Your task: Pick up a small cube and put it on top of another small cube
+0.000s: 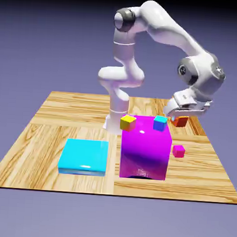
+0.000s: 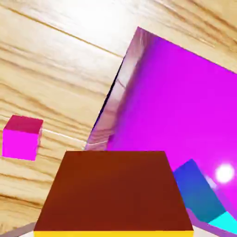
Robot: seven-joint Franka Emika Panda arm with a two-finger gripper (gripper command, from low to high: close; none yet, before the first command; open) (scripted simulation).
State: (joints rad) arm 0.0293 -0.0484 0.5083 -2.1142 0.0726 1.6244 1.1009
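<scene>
The small cube (image 1: 180, 122), orange-red, sits between the fingers of my gripper (image 1: 181, 118), which is shut on it. It hangs high above the table beside the upper right corner of the big magenta block (image 1: 145, 153). In the hand view the small cube (image 2: 115, 190) fills the lower middle, with a dark red face, a yellow strip at the bottom edge, and the fingertips almost hidden behind it. A blue small cube (image 1: 160, 123) rests on the block's top near its right corner, also visible as the blue small cube (image 2: 200, 194) in the hand view.
A yellow small cube (image 1: 127, 122) lies on the magenta block's top left corner. A pink-magenta small cube (image 1: 178, 151) (image 2: 21, 138) stands on the wooden table (image 1: 33, 149) right of the block. A flat cyan slab (image 1: 84, 157) lies left of the block.
</scene>
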